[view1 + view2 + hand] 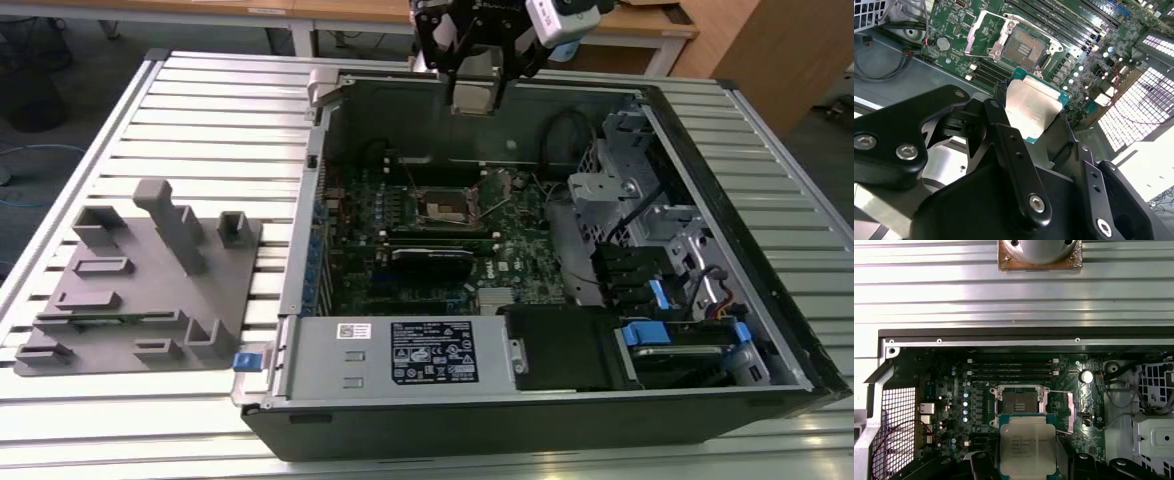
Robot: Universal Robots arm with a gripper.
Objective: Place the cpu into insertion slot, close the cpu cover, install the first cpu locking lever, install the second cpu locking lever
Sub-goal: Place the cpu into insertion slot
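- At the top centre of the exterior view, the gripper (475, 98) hangs over the open case (534, 400), jaws clamped on the cpu (1027, 444).
- The insertion slot (447, 208) lies mid-frame, uncovered, well apart.
- Good seating likely needs the chip level and squared to it.

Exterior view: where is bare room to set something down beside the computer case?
Bare slatted table lies at the exterior view's left, above and below the grey fixture block. The computer case interior is crowded.
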